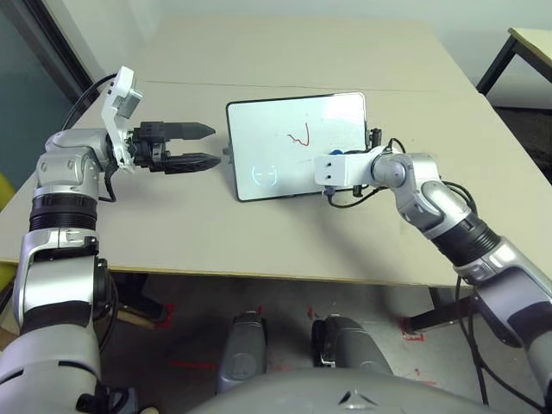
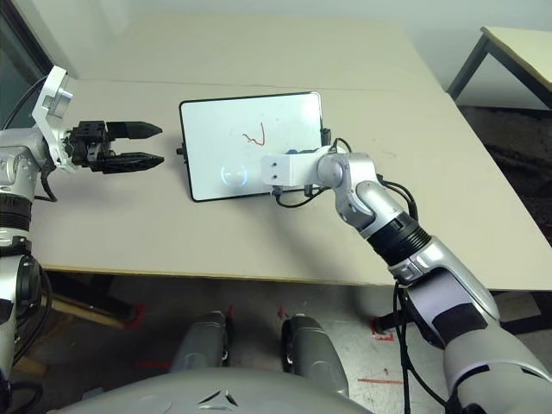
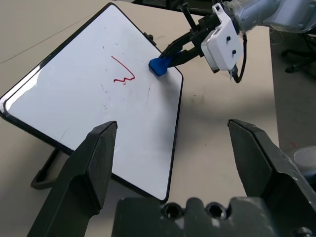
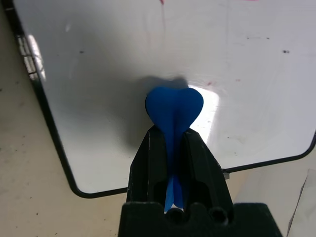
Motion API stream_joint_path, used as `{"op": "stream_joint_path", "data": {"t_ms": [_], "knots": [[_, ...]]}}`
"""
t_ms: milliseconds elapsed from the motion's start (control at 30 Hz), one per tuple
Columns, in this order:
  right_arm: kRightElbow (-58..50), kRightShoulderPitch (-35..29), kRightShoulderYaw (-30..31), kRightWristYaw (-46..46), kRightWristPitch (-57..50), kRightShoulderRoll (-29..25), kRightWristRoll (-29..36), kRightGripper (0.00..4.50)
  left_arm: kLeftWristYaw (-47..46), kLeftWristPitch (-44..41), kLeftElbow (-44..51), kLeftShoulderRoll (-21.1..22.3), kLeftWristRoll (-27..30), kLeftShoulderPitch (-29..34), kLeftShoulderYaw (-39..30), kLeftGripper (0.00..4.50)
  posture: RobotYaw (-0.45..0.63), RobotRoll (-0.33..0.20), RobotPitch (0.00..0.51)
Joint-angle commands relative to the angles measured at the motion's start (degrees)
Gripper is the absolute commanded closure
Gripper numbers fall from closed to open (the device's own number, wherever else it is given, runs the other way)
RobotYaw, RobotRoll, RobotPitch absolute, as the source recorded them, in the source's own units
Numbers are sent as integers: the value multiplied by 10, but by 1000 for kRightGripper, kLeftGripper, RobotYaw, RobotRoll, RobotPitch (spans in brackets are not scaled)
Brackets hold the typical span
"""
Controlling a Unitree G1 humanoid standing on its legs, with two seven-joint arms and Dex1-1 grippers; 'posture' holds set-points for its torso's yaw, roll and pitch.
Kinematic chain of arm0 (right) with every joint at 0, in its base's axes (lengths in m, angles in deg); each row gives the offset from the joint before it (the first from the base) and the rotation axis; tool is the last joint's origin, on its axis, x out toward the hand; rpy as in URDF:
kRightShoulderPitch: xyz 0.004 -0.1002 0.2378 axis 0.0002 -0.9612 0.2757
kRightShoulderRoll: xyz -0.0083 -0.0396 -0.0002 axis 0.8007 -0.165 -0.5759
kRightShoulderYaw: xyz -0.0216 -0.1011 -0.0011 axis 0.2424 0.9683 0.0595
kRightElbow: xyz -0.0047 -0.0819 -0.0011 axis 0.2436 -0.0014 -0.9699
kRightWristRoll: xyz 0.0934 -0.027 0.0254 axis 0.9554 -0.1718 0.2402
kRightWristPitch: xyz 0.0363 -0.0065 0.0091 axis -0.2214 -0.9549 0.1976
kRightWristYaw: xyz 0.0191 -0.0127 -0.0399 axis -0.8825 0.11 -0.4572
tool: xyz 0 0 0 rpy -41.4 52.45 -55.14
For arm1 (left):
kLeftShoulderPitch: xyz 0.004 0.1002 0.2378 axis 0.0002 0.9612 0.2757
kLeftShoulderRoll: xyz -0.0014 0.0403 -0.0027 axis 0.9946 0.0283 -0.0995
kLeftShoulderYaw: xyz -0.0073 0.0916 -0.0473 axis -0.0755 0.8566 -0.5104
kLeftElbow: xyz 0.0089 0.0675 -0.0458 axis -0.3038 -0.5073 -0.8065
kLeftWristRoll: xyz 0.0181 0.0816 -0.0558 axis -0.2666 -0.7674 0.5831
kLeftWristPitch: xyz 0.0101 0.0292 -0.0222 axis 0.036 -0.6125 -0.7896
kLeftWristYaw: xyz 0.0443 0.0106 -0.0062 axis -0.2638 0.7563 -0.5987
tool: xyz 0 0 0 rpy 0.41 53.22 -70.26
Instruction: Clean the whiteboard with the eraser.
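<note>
1. Whiteboard (image 1: 285, 138) lies mid-tabletop, nearer near edge; red scribble (image 1: 298, 136) at its centre, faint bluish circle (image 1: 265, 175) nr its near-left corner.
2. Eraser (image 4: 174, 111) touching board surface nr its near-right corner, clamped betw. right gripper (image 4: 174, 148) fingers.
3. Left gripper (image 1: 200, 145) unclenched, holding nothing, just off board's left edge, above tabletop (image 1: 172, 233).

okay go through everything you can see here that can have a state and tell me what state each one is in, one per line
whiteboard: propped at a tilt on the table, red scribble not yet wiped.
eraser: pinched in the right gripper, its tip against the board near a corner.
right gripper: shut on the eraser.
left gripper: open, holding nothing, beside the board's edge.
table: bears the board.
</note>
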Motion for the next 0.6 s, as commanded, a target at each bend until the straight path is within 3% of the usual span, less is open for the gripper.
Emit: {"op": "stream_joint_path", "data": {"t_ms": [33, 367, 600], "knots": [[-19, 13, -18, -17, -12, 4, 9, 4323, 3, 2, 2, 3, -4, -9, 5, 0, 267, 0, 47], [-83, 36, -40, -65, -54, 13, 34, 4324, 1, 1, 2, 3, -4, -10, 5, 0, 266, 0, 50], [-67, 58, -39, -62, -53, 14, 38, 4324, 1, 5, -5, 3, -6, -17, 5, 0, 263, 0, 48]]}}
